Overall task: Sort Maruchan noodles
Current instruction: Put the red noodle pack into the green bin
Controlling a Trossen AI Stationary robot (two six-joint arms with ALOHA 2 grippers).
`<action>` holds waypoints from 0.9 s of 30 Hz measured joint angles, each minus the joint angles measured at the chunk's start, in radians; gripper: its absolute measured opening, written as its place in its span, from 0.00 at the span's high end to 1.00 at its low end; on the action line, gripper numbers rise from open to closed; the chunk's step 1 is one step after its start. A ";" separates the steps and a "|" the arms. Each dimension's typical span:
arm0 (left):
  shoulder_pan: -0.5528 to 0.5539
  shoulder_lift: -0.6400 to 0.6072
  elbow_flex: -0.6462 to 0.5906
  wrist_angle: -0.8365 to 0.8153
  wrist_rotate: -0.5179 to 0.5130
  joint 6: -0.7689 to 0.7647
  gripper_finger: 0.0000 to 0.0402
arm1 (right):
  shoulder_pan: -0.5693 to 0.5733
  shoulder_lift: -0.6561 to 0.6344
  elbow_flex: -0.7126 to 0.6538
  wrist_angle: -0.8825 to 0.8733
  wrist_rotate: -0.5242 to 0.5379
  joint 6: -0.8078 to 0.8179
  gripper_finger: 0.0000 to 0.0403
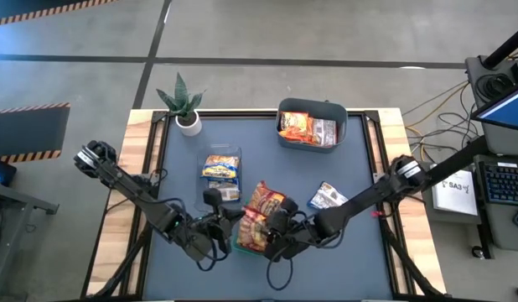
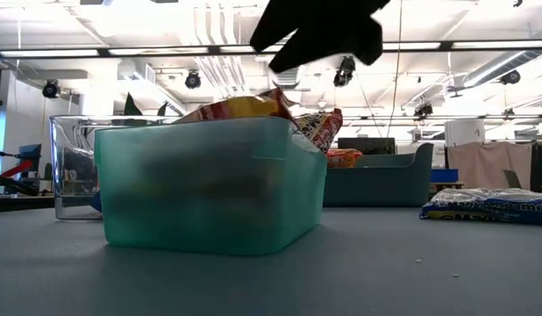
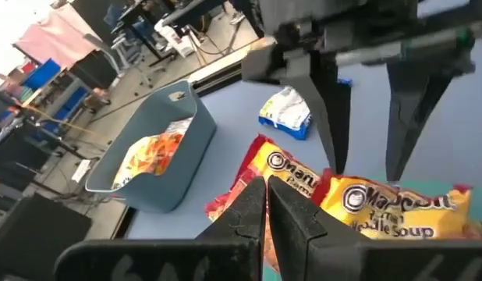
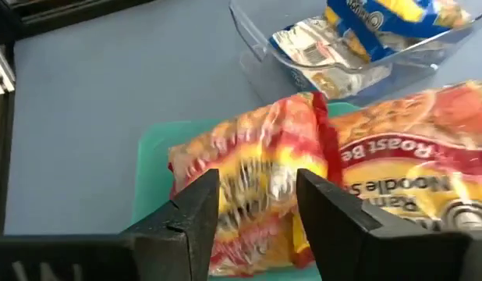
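Several orange-red and yellow Maruchan noodle packets (image 1: 263, 205) are piled in a green bin (image 2: 210, 184) at the table's near middle, rising above its rim. My right gripper (image 4: 260, 211) is open just above the top packets (image 4: 256, 168), one finger on each side, with nothing between them. Beside the bin's left side my left gripper (image 3: 266, 199) is shut and holds nothing. Blue and yellow packets lie in a clear bin (image 1: 221, 172), and orange ones in a grey-blue bin (image 1: 311, 126).
One silver and blue packet (image 1: 328, 197) lies loose on the table to the right of the green bin. A potted plant (image 1: 185, 105) stands at the far left corner. The two arms are close together over the near middle.
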State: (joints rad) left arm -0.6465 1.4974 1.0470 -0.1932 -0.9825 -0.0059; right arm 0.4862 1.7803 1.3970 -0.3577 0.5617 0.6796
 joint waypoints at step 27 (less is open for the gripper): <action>0.148 0.147 0.014 0.056 0.421 0.024 1.00 | 0.046 -0.214 -0.017 -0.372 0.146 -0.010 0.98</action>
State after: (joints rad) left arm -0.4988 1.6444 1.0611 -0.1377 -0.5616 0.0177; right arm 0.5319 1.5666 1.3800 -0.7294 0.7073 0.6697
